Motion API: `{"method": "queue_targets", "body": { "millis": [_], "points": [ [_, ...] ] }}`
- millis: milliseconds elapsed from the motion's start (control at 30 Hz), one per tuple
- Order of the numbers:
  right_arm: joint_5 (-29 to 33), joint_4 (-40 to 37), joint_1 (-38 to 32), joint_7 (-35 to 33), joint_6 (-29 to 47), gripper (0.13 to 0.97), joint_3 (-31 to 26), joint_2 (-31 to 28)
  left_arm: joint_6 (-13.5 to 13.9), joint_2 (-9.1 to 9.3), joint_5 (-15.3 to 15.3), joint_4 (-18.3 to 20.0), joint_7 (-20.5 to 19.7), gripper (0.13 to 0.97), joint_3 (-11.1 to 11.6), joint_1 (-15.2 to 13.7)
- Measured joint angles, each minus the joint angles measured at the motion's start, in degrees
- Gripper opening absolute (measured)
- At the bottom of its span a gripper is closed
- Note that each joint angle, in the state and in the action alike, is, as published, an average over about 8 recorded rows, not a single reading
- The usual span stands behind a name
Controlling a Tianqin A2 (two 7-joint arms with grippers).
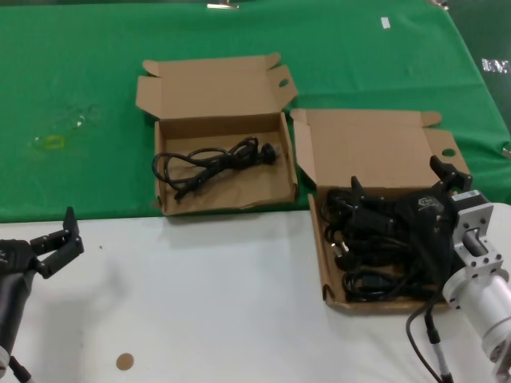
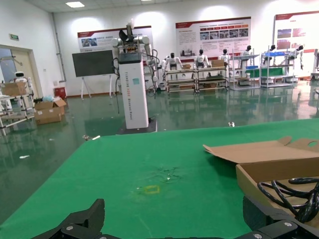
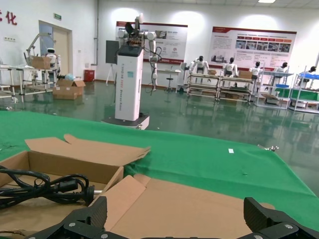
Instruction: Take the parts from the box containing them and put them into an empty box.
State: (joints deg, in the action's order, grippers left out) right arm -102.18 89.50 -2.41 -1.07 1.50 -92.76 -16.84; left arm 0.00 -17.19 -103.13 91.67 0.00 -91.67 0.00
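The full box (image 1: 329,263) lies on the right, holding a tangled pile of black cords (image 1: 367,247). My right gripper (image 1: 397,177) hovers over the back of this pile, open and empty. In the right wrist view its fingers (image 3: 94,213) stand wide apart before the box's lid (image 3: 189,204). The other box (image 1: 223,203) lies on the green cloth to the left and holds one coiled cord (image 1: 215,163); this cord also shows in the right wrist view (image 3: 50,188) and the left wrist view (image 2: 294,191). My left gripper (image 1: 54,231) is open and empty at the near left, over the white table.
The green cloth (image 1: 80,120) covers the far half of the table and the white surface (image 1: 200,303) the near half. A small brown disc (image 1: 124,361) lies near the front edge. Both lids stand open toward the back.
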Motion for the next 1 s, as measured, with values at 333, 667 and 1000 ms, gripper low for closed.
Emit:
{"method": "queue_targets", "body": {
  "millis": [333,667,1000],
  "points": [
    [0.0,0.0,0.0,0.0,0.0,0.966,0.0,0.0,0.0,0.00,0.0,0.0,0.0,0.966,0.0,0.0],
    [0.0,0.0,0.0,0.0,0.0,0.966,0.0,0.0,0.0,0.00,0.0,0.0,0.0,0.966,0.0,0.0],
    [0.0,0.0,0.0,0.0,0.0,0.966,0.0,0.0,0.0,0.00,0.0,0.0,0.0,0.966,0.0,0.0]
  ]
}}
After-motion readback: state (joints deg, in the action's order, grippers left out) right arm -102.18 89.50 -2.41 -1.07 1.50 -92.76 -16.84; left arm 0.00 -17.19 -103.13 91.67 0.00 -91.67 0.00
